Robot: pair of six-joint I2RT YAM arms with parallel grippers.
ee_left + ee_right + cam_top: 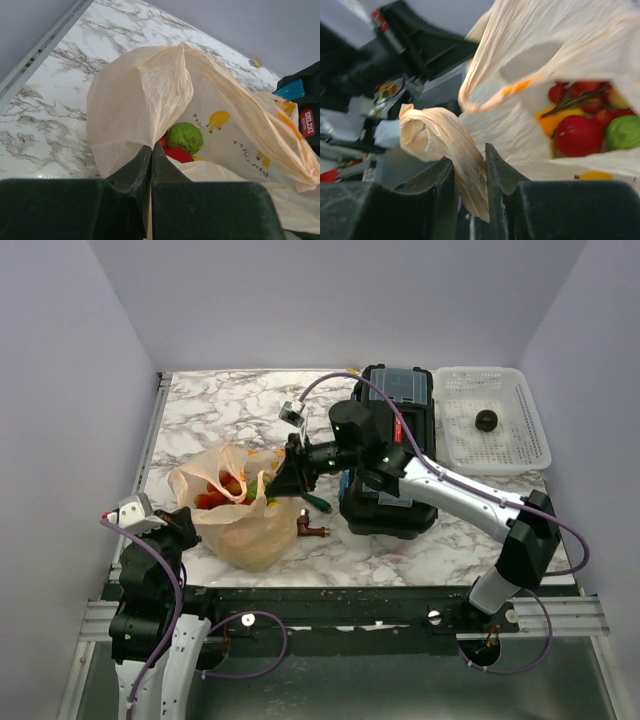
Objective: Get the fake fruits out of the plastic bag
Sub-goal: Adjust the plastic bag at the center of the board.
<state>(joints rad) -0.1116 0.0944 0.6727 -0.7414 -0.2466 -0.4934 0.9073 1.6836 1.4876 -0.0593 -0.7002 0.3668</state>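
The peach-orange plastic bag [245,535] lies on the marble table, mouth open toward the back. Inside it show fake fruits: a green ball [185,137], a red ball [577,136], small red berries [580,92] and an orange-yellow piece [555,119]. My left gripper [151,148] is shut on the bag's near left rim, with film pinched between the fingers. My right gripper [469,165] comes in from the right and its fingers press both sides of the bag's twisted handle [445,137]. A dark ball [486,420] sits in the white basket [520,458].
A black toolbox [395,390] stands right of the bag, under the right arm. A brown metal tap [312,528] lies on the table between the bag and the toolbox. The white perforated basket is at the back right corner.
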